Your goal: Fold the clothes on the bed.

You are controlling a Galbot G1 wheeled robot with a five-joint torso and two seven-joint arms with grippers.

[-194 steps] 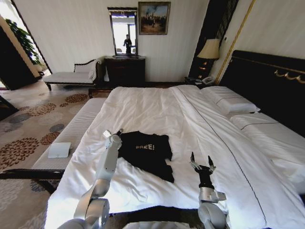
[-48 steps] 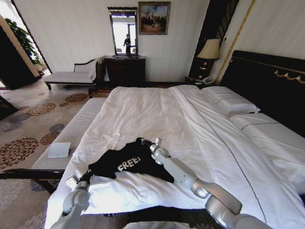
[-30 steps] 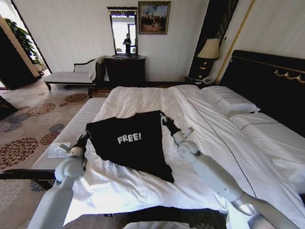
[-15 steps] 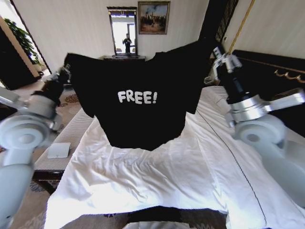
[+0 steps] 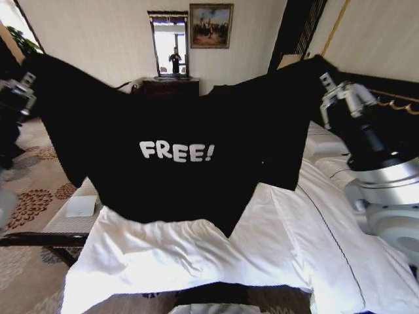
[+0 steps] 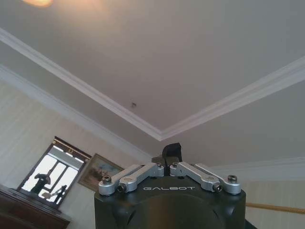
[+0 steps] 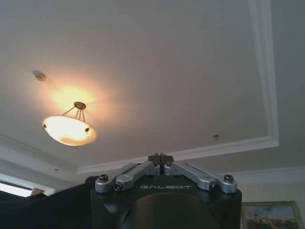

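The clothes, a black T-shirt [image 5: 177, 157] with white "FREE!" lettering, hang spread wide in the air above the bed [image 5: 196, 261], front toward me. My left gripper [image 5: 25, 81] holds one shoulder at the far left, raised high. My right gripper [image 5: 325, 80] holds the other shoulder at the right. The shirt's hem dangles just over the white duvet. In the left wrist view the left gripper [image 6: 165, 163] points at the ceiling, shut on a tuft of black cloth [image 6: 172, 149]. The right gripper [image 7: 160, 159] is shut too, with black cloth [image 7: 47, 210] trailing beside it.
A padded bench [image 5: 65, 219] with a white flat item [image 5: 80, 206] runs along the bed's left side. The dark headboard [image 5: 399, 95] and a pillow [image 5: 334, 163] lie to the right. A dresser with mirror [image 5: 171, 46] stands at the far wall.
Both arms have risen and spread wider since the earlier frames, lifting the shirt off the duvet. It now hangs stretched closer to my head camera.
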